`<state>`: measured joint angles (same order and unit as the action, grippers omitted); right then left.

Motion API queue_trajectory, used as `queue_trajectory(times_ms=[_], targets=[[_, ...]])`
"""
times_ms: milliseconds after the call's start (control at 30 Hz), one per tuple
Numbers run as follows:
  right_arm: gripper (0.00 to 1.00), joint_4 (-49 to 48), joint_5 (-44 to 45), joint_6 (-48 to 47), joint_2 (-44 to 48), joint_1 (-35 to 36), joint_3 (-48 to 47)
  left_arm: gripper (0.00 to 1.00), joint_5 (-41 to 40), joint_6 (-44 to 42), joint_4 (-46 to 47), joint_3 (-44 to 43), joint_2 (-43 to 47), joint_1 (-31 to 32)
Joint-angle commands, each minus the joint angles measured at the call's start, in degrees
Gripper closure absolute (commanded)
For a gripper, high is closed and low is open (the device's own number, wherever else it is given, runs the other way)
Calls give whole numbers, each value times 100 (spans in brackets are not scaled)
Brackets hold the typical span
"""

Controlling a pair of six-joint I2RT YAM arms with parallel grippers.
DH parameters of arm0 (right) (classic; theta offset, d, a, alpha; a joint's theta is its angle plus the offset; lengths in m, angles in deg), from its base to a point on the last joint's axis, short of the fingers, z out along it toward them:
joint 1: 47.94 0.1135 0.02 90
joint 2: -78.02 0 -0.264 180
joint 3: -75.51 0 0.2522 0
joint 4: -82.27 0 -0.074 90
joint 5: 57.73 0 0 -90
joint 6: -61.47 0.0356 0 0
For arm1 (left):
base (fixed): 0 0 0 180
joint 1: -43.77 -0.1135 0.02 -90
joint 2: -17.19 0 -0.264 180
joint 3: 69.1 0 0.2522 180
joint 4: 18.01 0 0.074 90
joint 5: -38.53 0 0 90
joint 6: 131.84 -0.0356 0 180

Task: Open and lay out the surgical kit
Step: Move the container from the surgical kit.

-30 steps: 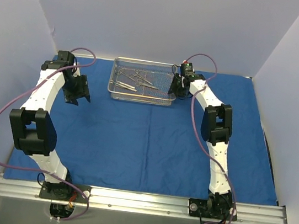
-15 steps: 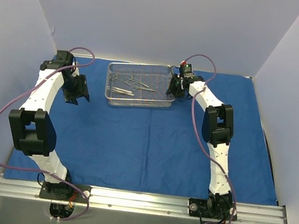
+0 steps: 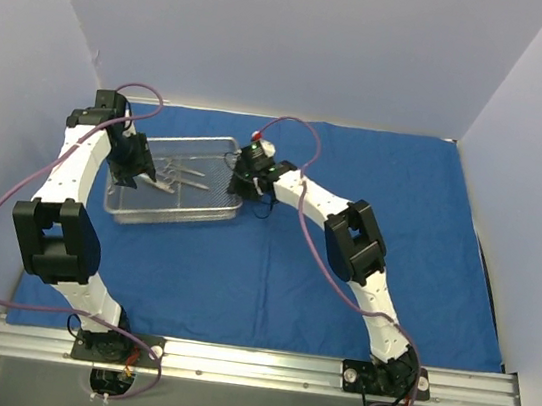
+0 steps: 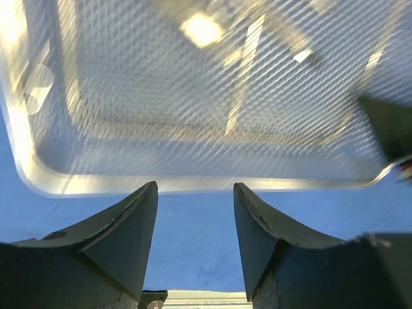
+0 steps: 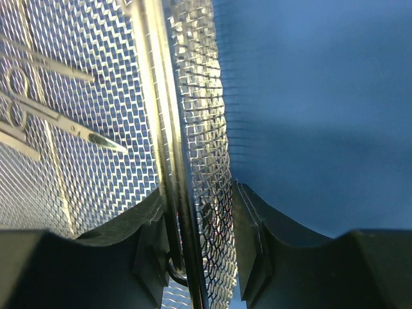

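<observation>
The cloth [image 3: 343, 264] lies spread flat over the table. The tray [image 3: 173, 216] sits on it at about 10 o'clock from the cloth's middle, slightly skewed, with the instruments [image 3: 182, 172] lying loose on its mesh floor.

The right gripper [image 3: 251, 182] is at the tray's 3 o'clock end. In its wrist view the right gripper [image 5: 196, 219] has its jaws closed on the tray's side wall [image 5: 199, 129], one finger inside and one outside. Scissors [image 5: 64, 122] lie inside at 9 o'clock, and bare cloth [image 5: 309, 96] lies outside.

The left gripper [image 3: 135, 166] hangs over the tray's 9 o'clock end and hides that part of it from above. In its wrist view the left gripper [image 4: 195, 212] has its jaws apart with only cloth [image 4: 193, 248] between them. The tray's rim [image 4: 193, 185] is just past the fingertips at 12 o'clock; whether they touch it cannot be told.

The right arm stretches across the cloth from 5 o'clock to the tray. Its purple cable [image 3: 305, 142] arcs over the cloth to the right of the tray. The base rail [image 3: 259, 363] runs along 6 o'clock, and pale walls enclose the other three sides.
</observation>
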<state>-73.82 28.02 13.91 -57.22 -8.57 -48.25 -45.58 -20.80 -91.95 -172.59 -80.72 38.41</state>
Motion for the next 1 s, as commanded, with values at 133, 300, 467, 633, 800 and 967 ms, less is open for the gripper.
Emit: queue_trajectory(times_ms=[133,300,467,633,800,967], targets=[[100,-1042,-349,1293,280,456,-601,41,-44,94,112,131,456,-263],[100,-629,-77,1889,50,755,-927,41,17,137,121,228,474,-421],[100,-523,407,2453,59,975,-840,41,-298,269,50,298,465,-491],[100,-489,653,2752,-108,1195,-970,41,-238,208,103,562,562,-781],[100,118,768,2718,-398,1494,-1411,41,-237,216,165,755,720,-861],[100,347,917,2884,-293,1713,-1183,42,-185,304,261,870,817,-913]])
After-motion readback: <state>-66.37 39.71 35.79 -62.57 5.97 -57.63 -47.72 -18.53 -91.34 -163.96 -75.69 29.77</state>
